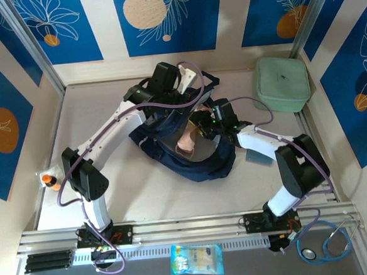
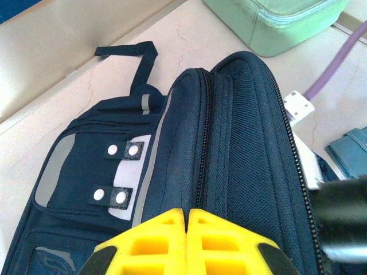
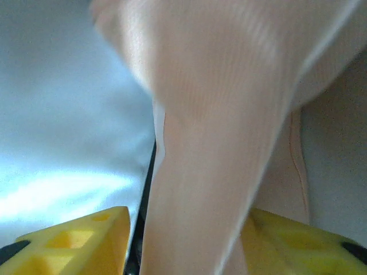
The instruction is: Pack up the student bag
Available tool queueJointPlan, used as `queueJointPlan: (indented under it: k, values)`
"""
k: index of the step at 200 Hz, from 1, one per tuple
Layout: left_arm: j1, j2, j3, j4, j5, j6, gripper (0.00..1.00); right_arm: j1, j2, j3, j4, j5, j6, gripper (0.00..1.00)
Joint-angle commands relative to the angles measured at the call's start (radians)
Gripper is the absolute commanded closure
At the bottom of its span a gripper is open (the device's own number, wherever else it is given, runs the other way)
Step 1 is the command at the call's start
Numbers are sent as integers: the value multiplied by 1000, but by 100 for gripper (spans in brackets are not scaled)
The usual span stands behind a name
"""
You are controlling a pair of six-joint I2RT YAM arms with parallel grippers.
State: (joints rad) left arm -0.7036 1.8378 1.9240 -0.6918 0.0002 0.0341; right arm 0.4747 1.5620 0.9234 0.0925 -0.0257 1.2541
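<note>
The student bag [image 1: 195,165], navy with grey panels, lies in the middle of the table with its mouth open. My left gripper [image 1: 170,99] is at the bag's far edge. In the left wrist view its yellow fingers [image 2: 186,213] are pressed together on the ridge of the student bag [image 2: 241,143] beside the zip. My right gripper [image 1: 203,127] reaches into the bag's mouth from the right. A peach cloth [image 1: 186,143] lies there. In the right wrist view the peach cloth [image 3: 212,172] hangs between my right gripper's [image 3: 186,229] parted fingers, with a dark gap beside the left finger.
A pale green zip case [image 1: 282,83] sits at the back right corner. A teal flat item [image 1: 257,156] lies under the right arm. An orange bottle [image 1: 48,180] stands at the left edge. A snack packet [image 1: 196,259] and a stethoscope [image 1: 326,241] lie by the front rail.
</note>
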Motion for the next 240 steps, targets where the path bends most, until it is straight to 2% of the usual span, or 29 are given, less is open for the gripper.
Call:
queueJointPlan:
  k: [1,21,38,65,94,105,144,176,206,240]
  values:
    - [-5,-57,-6,112,7,7,100,14,-104,3,-155,50,-82,43]
    - [-5,-61,-14,121,8,9,100,21,-174,-44,-195,55,-94,42]
    - [-5,-59,-17,124,15,9,100,22,-196,-74,-201,6,-105,41]
    - [-5,-57,-24,130,20,6,100,37,-161,-28,-229,-75,-170,41]
    - [-5,-57,-30,129,21,4,100,59,-91,61,-323,-51,-236,42]
    - [-4,-60,-32,126,17,5,100,59,-70,59,-311,-61,-241,46]
    - [-4,-72,-49,125,7,6,100,49,-46,-25,-254,-39,-171,74]
    - [-5,-75,-54,130,7,9,100,32,-63,-67,-261,-2,-132,86]
    - [-4,-75,-54,137,10,6,100,20,-24,-74,-220,-49,-109,93]
    - [-4,-83,-53,143,9,-2,100,1,-9,-84,97,-196,-78,95]
